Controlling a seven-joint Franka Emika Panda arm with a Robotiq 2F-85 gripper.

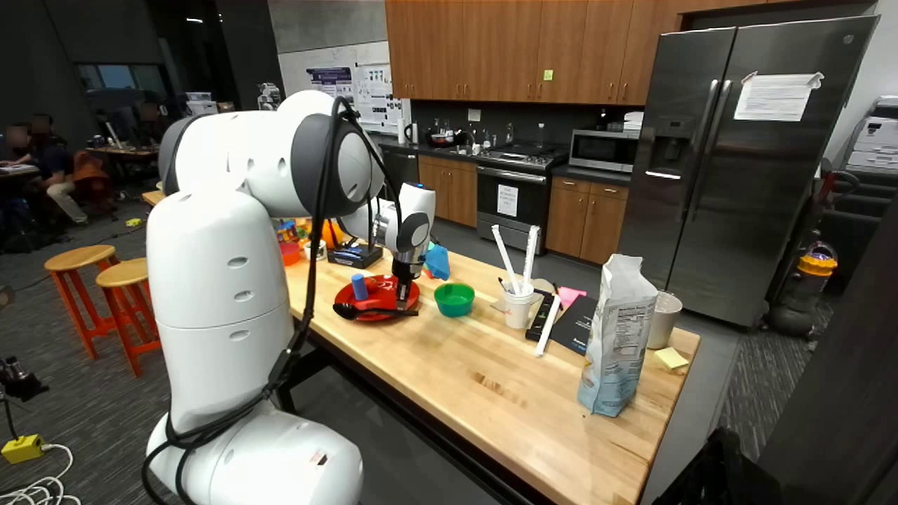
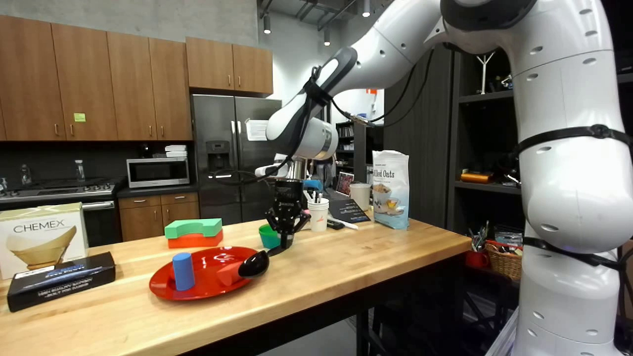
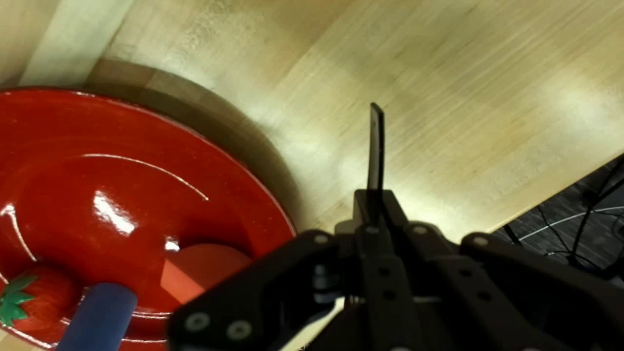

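We see the gripper with its jaws drawn together, clamped on the handle of a black ladle. The fingertips hang low over the wooden table, just outside the rim of the red plate, and we find the end of the handle poking past them, clear of the plate. In both exterior views the ladle's bowl shows across the plate's edge; whether it touches there we cannot tell. On the plate, nearest to the jaws, we have a rounded red block, then an upright blue cylinder and a strawberry. In an exterior view we see a green bowl near the plate, to its right; a white cup holding long white sticks farther right of the plate, and an oats bag well apart from it. In an exterior view we see, beyond the plate, a green block on a flat red block, and left of the plate a black box and a Chemex box
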